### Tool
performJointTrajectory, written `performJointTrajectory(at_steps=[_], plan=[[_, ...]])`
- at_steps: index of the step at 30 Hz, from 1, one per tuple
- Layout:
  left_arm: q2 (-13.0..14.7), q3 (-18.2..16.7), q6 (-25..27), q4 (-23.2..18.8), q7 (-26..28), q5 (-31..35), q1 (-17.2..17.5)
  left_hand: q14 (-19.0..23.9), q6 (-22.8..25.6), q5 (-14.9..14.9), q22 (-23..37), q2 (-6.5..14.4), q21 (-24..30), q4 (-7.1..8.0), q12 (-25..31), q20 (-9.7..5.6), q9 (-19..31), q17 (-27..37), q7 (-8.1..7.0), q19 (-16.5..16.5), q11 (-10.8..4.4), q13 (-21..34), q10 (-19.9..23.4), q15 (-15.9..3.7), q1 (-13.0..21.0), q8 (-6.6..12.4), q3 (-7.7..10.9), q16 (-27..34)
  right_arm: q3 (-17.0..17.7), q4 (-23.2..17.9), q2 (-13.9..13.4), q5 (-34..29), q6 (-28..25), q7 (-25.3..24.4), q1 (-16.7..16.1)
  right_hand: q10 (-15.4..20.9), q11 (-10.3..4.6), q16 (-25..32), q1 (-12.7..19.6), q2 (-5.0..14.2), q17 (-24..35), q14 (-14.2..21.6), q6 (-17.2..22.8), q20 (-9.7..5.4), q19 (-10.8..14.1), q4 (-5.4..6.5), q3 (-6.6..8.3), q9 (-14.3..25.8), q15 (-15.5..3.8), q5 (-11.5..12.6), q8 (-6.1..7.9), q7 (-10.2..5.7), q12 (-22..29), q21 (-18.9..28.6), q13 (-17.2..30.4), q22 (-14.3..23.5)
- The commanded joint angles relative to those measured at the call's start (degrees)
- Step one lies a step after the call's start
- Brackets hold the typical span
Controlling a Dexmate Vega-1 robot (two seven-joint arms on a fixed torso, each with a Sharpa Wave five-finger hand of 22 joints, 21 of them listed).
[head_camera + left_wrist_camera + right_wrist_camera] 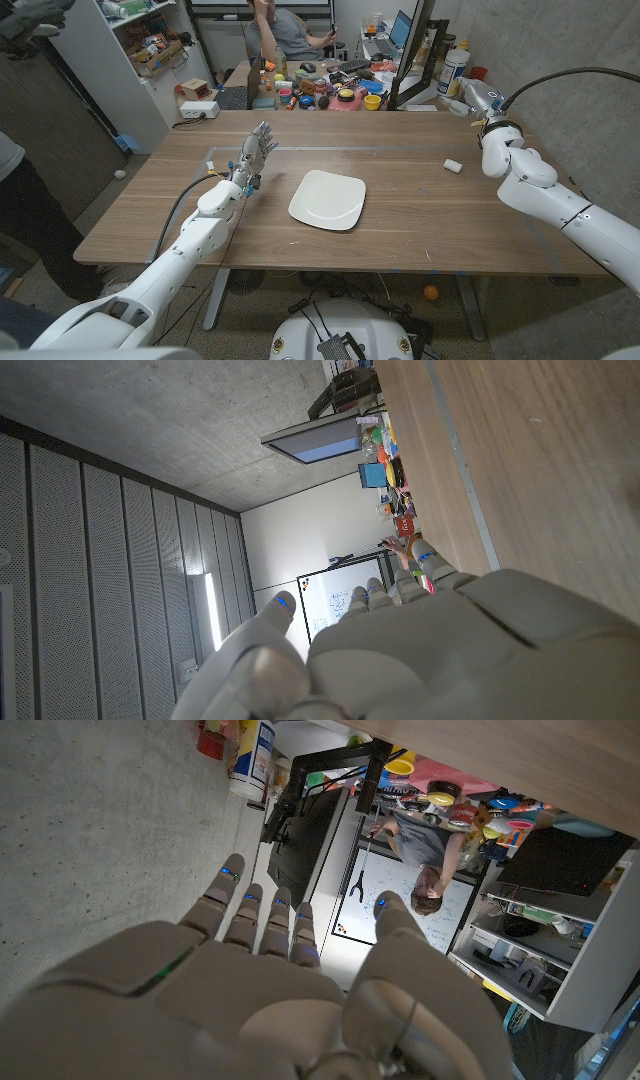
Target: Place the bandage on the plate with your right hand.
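A small white bandage roll lies on the wooden table toward its right side. The square white plate sits near the table's middle with nothing on it. My right hand is raised past the table's far right corner, beyond the bandage and apart from it. In the right wrist view my right hand has its fingers stretched out and holds nothing. My left hand stands over the table left of the plate, fingers spread upward and empty; in the left wrist view my left hand also holds nothing.
Beyond the far edge stands a cluttered desk with colourful items, a laptop and a seated person. A white shelf stands at the back left. Another person's arm shows at the left edge.
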Motion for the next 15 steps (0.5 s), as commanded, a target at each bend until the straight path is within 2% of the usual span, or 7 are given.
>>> performJointTrajectory(at_steps=[1,5,9,10,15], plan=[[0.0,0.2,0.6,-0.2,0.4,0.2,0.1,-0.5,-2.4,0.3,0.3,4.9,0.5,-0.09,0.2,-2.23,0.2,0.1,-0.03,-0.4,0.07,0.2,0.1,-1.98,-0.2,0.09,0.26,0.2,-4.0,0.3,-1.5,-6.3,-6.6,9.0,3.4,-0.7,-0.18,-0.3,0.5,0.03,0.1,-0.5,-0.8,0.41,0.3,-0.33,-0.15,0.1,-0.17,-0.1,-0.34,-0.11,-0.2,-0.2,0.2,0.0],[-0.2,0.3,0.7,-0.1,0.3,0.2,0.0,-0.6,-2.4,0.3,0.3,4.9,0.5,-0.09,0.2,-2.19,0.2,0.1,0.00,-0.4,0.16,0.2,0.0,-1.96,-0.2,0.07,0.24,0.1,-4.3,1.0,-1.6,-6.7,-6.3,10.5,3.7,-1.2,-0.31,-0.2,0.6,-0.02,0.1,-0.6,-1.8,0.08,0.7,-0.41,-0.28,0.1,-0.20,-0.1,-0.57,0.10,-0.2,-0.1,0.2,0.0],[-0.3,0.4,0.6,0.2,0.2,0.2,0.0,-0.6,-2.4,0.3,0.2,4.8,0.5,-0.10,0.2,-2.21,0.2,0.1,0.00,-0.4,0.12,0.2,0.0,-1.99,-0.2,0.06,0.22,0.1,-5.0,1.7,-1.6,-7.6,-7.4,13.2,4.2,-1.8,-0.44,-0.1,1.2,0.15,0.1,-0.9,-4.7,0.05,1.0,-0.79,-0.18,0.1,-0.30,0.0,-1.09,0.42,-0.2,-0.3,0.2,0.0],[-0.3,0.4,0.7,0.2,0.2,0.2,0.0,-0.6,-2.4,0.3,0.2,4.8,0.5,-0.10,0.2,-2.18,0.2,0.1,0.00,-0.4,0.16,0.2,0.0,-1.97,-0.2,0.06,0.21,0.1,-5.1,1.9,-2.1,-7.1,-6.7,14.5,4.3,-3.9,-0.38,0.0,1.8,0.18,0.1,-1.1,-6.0,-0.10,1.1,-1.12,-0.14,0.2,-0.33,0.1,-0.85,0.41,-0.8,-0.5,0.2,0.0],[-0.3,0.4,0.7,0.4,-0.1,0.2,-0.1,-0.6,-2.4,0.3,0.2,4.8,0.5,-0.11,0.2,-2.22,0.2,0.1,-0.03,-0.4,0.14,0.2,0.0,-1.99,-0.2,0.04,0.19,0.1,-5.5,2.4,-2.4,-7.0,-6.8,17.6,4.7,-7.5,-0.45,-0.1,2.8,0.17,0.1,-2.0,-10.2,-0.25,1.5,-1.47,-0.20,0.2,-0.43,0.2,-1.01,1.01,-1.2,-0.8,0.3,0.0]])
